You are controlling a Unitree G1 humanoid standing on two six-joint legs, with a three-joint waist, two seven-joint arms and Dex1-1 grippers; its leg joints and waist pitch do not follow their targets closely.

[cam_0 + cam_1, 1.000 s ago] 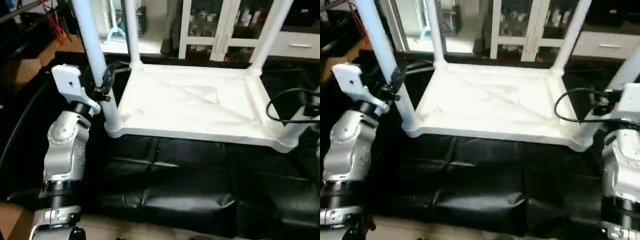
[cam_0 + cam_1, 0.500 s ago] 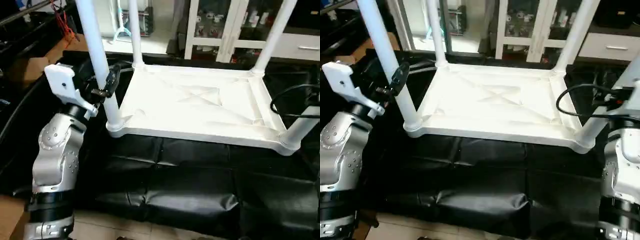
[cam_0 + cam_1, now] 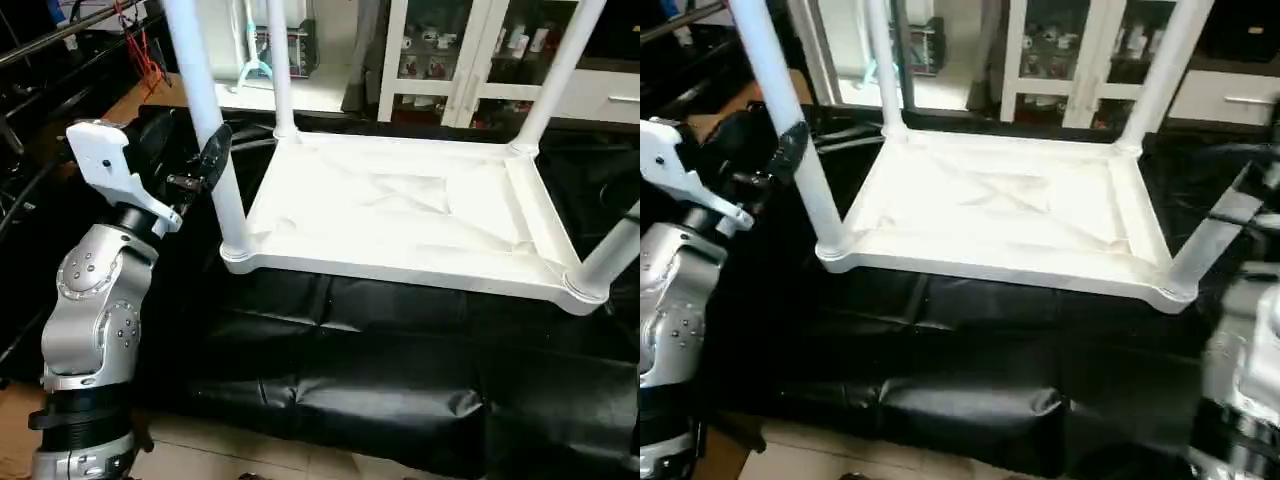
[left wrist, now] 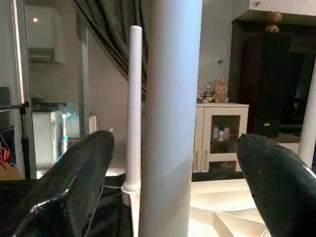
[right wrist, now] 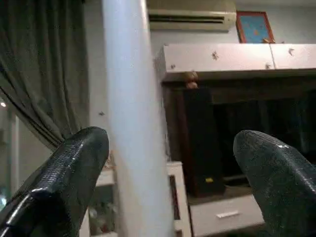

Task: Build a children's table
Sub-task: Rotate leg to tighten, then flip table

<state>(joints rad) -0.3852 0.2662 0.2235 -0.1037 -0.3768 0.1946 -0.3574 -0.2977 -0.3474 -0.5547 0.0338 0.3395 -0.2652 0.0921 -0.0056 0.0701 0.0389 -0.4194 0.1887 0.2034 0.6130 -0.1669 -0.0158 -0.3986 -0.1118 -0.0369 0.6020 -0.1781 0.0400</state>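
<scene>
The tabletop (image 3: 400,215) lies underside up on the black cushioned surface (image 3: 380,370), its X-ribbing facing the camera, with all four legs (image 3: 205,110) seated upright in the corner sockets. Each leg's long axis runs vertical, rising out of the head views. The near-left leg passes between the fingers of the left gripper (image 4: 173,197); the left wrist view shows both black fingers (image 4: 74,182) spread wide, with clear space on either side of the tube, so nothing is clamped. The near-right leg (image 3: 1215,235) stands likewise between the fingers of the right gripper (image 5: 168,187), which the right wrist view shows equally far apart and clear of the tube. Each arm is therefore nearest to its own front leg, and each leg sits directly ahead of its gripper, crosswise to the finger gap. In judgement, assembly appears complete and both legs are released; any following move depends on backing each gripper straight away from its leg without knocking it sideways.
</scene>
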